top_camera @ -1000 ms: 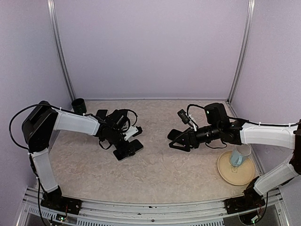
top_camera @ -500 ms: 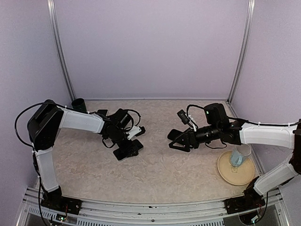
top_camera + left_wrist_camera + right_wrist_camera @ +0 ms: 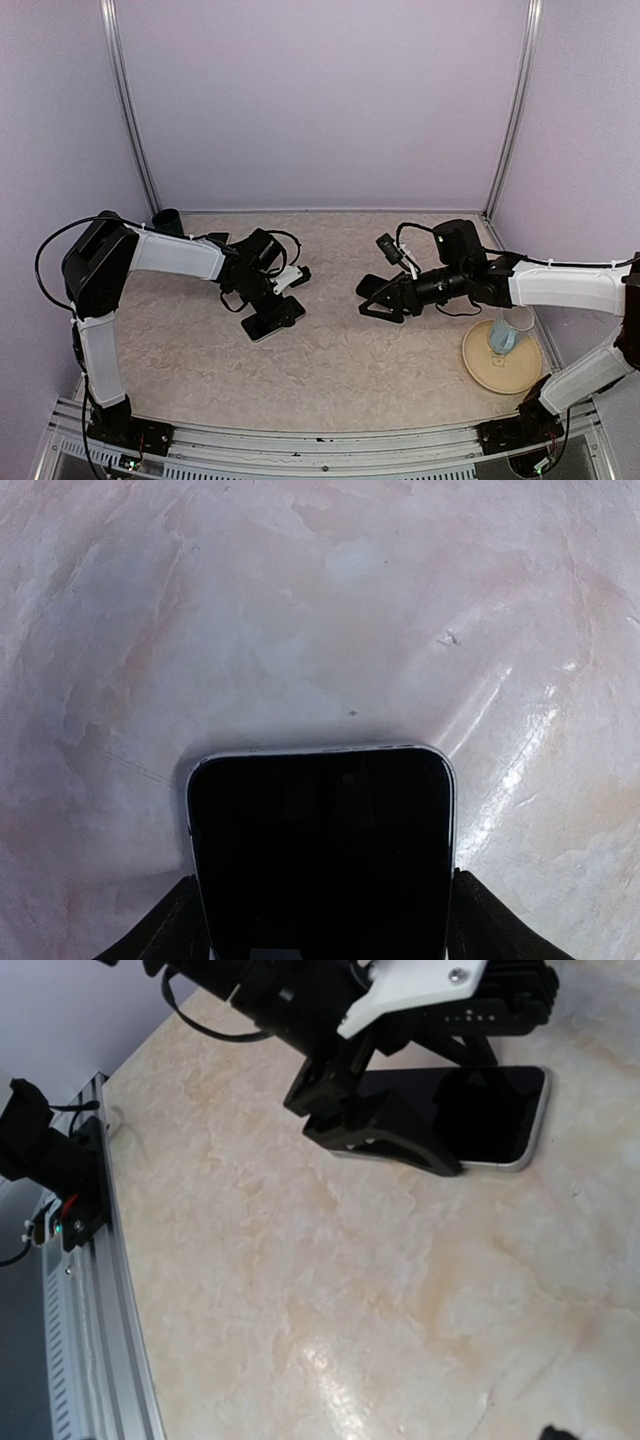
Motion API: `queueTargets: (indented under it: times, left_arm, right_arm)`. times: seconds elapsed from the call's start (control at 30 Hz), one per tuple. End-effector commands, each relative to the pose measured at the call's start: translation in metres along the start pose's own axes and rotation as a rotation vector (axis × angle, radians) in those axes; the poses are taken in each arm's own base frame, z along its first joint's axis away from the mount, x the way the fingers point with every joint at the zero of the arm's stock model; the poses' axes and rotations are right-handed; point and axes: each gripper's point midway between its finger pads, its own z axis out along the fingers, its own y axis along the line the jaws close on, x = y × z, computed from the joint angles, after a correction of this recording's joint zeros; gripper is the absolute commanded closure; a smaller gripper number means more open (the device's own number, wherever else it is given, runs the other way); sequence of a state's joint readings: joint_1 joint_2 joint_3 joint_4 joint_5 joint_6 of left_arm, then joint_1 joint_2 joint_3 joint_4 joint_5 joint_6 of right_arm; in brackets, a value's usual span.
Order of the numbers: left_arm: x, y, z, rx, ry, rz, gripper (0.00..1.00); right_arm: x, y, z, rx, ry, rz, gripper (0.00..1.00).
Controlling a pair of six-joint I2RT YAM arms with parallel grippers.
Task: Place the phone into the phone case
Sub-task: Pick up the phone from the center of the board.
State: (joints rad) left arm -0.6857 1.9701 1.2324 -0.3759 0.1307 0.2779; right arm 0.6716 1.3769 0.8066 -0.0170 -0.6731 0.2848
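Grasping the phone (image 3: 320, 850): left jaws straddle it, grip unclear, right jaws gape empty; next, probably clamp and lift.

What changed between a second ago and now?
The left gripper moved right over the phone and narrowed. Its fingers now flank the phone's sides, though a firm grip cannot be confirmed. The phone lies flat where it was. The right gripper stayed open, hovering in place.

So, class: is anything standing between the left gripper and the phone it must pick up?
Nothing visible does. The left gripper straddles the phone, which lies flat on the table, with one of its fingers beside each long edge.
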Motion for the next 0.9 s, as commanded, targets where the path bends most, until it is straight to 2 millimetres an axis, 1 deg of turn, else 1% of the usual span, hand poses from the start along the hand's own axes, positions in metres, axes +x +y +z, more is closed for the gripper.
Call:
queueTargets:
  times: [0.0, 0.1, 0.2, 0.37, 0.53, 0.7, 0.87]
  left_arm:
    - [0.016, -0.010, 0.005, 0.012, 0.063, 0.002, 0.40]
    - [0.007, -0.009, -0.002, -0.009, 0.030, 0.011, 0.40]
    - [-0.005, -0.011, -0.010, -0.024, -0.011, 0.018, 0.42]
    - [-0.025, -0.019, -0.025, -0.033, -0.078, 0.036, 0.44]
    - [-0.038, -0.030, -0.035, -0.037, -0.124, 0.051, 0.45]
    - [-0.051, -0.040, -0.049, -0.043, -0.180, 0.059, 0.45]
    - [-0.066, -0.056, -0.064, -0.041, -0.240, 0.078, 0.45]
  right_arm:
    - [0.001, 0.000, 0.005, -0.009, 0.005, 0.003, 0.07]
    - [-0.002, -0.002, 0.008, -0.010, -0.002, 0.016, 0.07]
    - [0.000, -0.006, 0.014, -0.012, 0.013, 0.052, 0.07]
    - [-0.002, -0.009, 0.020, -0.023, 0.015, 0.104, 0.07]
    - [-0.002, -0.013, 0.029, -0.040, 0.018, 0.166, 0.08]
    - [-0.001, -0.021, 0.039, -0.046, 0.025, 0.234, 0.11]
    - [-0.003, -0.025, 0.047, -0.054, 0.021, 0.289, 0.14]
